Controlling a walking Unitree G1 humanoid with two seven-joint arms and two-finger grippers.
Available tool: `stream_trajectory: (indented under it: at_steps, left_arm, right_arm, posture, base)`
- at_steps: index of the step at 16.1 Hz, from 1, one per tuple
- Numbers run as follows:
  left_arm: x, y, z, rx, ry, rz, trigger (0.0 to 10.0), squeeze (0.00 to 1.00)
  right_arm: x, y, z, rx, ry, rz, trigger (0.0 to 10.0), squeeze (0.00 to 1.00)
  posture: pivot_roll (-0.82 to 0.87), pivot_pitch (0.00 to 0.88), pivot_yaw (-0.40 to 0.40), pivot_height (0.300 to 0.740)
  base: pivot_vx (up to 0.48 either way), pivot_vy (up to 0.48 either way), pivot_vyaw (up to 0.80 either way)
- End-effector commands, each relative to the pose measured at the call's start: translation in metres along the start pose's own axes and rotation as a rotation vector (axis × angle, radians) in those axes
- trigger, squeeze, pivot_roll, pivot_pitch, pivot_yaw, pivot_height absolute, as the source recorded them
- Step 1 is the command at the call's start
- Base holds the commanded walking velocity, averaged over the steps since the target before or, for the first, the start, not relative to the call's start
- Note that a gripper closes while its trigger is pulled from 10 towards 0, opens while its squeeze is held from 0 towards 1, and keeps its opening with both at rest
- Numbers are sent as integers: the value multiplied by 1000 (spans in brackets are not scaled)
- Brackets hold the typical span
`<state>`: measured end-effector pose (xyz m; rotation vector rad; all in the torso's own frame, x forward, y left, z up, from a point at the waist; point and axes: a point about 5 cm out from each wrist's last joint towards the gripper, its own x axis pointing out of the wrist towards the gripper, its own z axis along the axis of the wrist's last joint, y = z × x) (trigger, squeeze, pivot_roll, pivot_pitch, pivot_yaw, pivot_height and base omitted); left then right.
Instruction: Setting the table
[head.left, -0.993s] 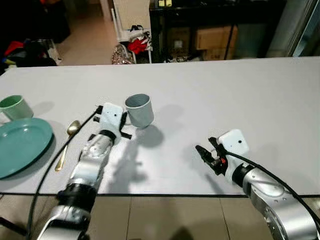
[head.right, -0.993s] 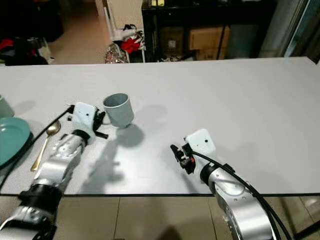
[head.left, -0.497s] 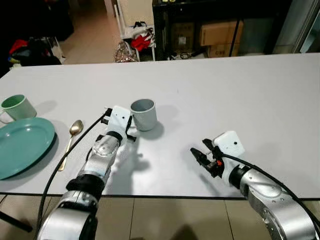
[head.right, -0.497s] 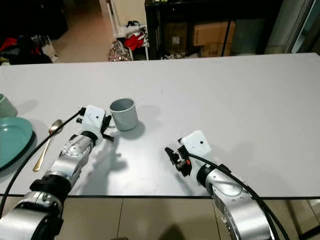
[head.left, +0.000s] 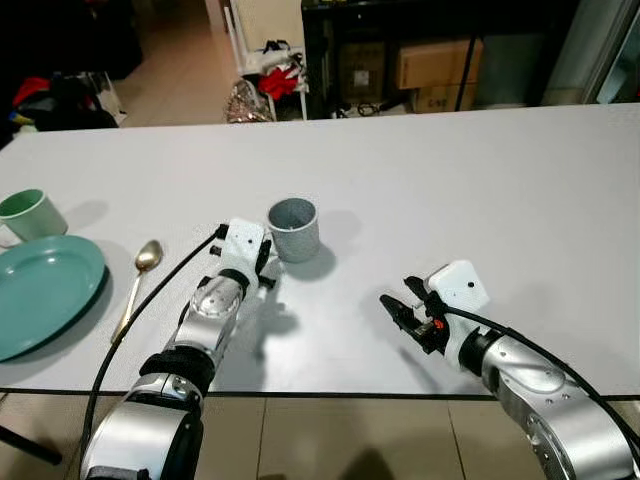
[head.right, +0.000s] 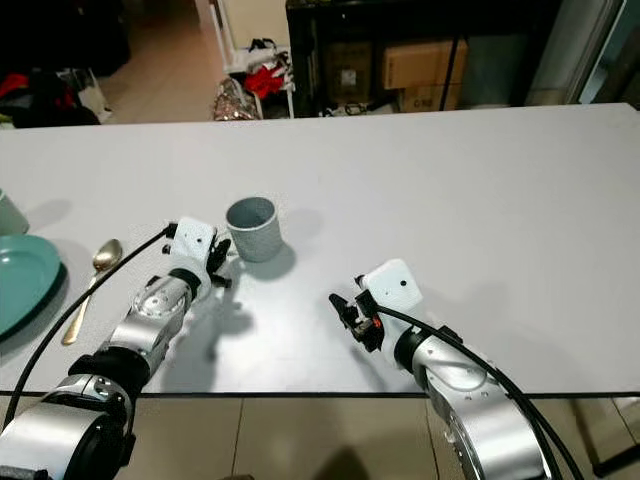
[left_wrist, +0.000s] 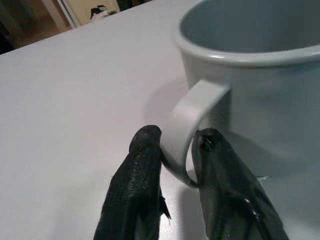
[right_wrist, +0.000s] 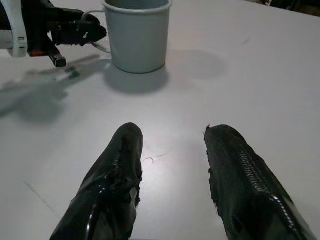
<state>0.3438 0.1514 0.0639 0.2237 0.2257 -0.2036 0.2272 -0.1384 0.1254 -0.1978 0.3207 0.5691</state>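
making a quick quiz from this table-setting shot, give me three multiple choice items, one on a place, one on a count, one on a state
1. Where does the gold spoon lie?
A. inside the grey mug
B. on the table between the green plate and the left arm
C. on the green plate

2. How many mugs stand on the table?
A. one
B. two
C. four

3. What is the left gripper doing?
A. pinching the grey mug's handle
B. hovering open over the plate
C. holding the spoon

Answers: 1 B, it rests beside the green plate. 2 B, a grey mug and a green mug. 3 A, its fingers close on the handle while the right gripper stays open.
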Motion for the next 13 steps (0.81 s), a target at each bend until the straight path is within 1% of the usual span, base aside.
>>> stream_trajectory:
  at_steps: [1, 2, 3, 4, 5, 6, 7, 8, 9, 10, 11, 12, 13]
  left_arm:
    - [0, 7, 3, -14, -19, 22, 10000, 1000]
    - [-1, 8, 3, -47, -29, 17, 10000, 1000]
    - [-3, 12, 6, -67, -74, 3, 10000, 1000]
    - [-6, 18, 8, -65, -99, -1, 10000, 1000]
    - [-10, 27, 10, -96, -133, 9, 10000, 1000]
    - [-19, 38, 13, -128, -194, 19, 10000, 1000]
    - [-23, 41, 14, -139, -215, 15, 10000, 1000]
    - [-34, 43, 16, -149, -259, -3, 10000, 992]
    - [-42, 44, 18, -161, -287, -17, 10000, 957]
    - [-49, 46, 19, -161, -301, -10, 10000, 918]
    - [-63, 49, 24, -149, -339, -4, 10000, 776]
    - [-74, 51, 30, -143, -366, -3, 10000, 675]
    - [-83, 53, 35, -146, -373, 27, 10000, 502]
  right_arm:
    - [0, 3, 8, -18, -38, 24, 10000, 0]
    - [0, 3, 9, -24, -43, 34, 10000, 0]
    - [-2, 1, 14, -30, -66, 51, 10000, 0]
    - [-3, -1, 17, -38, -78, 63, 10000, 0]
    - [-5, -3, 20, -58, -87, 72, 10000, 0]
    - [-8, -4, 24, -89, -104, 93, 10000, 0]
    - [-9, -3, 26, -92, -112, 104, 10000, 0]
    - [-9, -2, 30, -94, -121, 128, 10000, 0]
    - [-9, 0, 31, -95, -124, 146, 10000, 0]
    - [-9, 1, 32, -99, -127, 158, 10000, 0]
    - [-8, 4, 33, -93, -137, 175, 10000, 0]
    - [-6, 8, 33, -96, -143, 179, 10000, 0]
    - [-3, 10, 33, -93, -154, 153, 10000, 0]
  posture:
    - [-27, 0, 103, 740]
    - [-28, 0, 101, 740]
    - [-26, 0, 97, 740]
    - [-26, 0, 97, 740]
    - [-19, 0, 89, 740]
    - [-7, 0, 73, 740]
    - [-5, 0, 70, 740]
    - [-5, 0, 70, 740]
    - [16, 0, 53, 740]
    - [16, 0, 53, 740]
    - [32, 0, 44, 740]
    - [37, 0, 44, 740]
    - [43, 0, 46, 740]
  base:
    - [0, 0, 0]
    - [0, 0, 0]
    - [0, 0, 0]
    - [0, 0, 0]
    - [0, 0, 0]
    - [0, 0, 0]
    - [0, 0, 0]
    - [0, 0, 0]
    - [0, 0, 0]
    - [0, 0, 0]
    - [0, 0, 0]
    - [0, 0, 0]
    - [0, 0, 0]
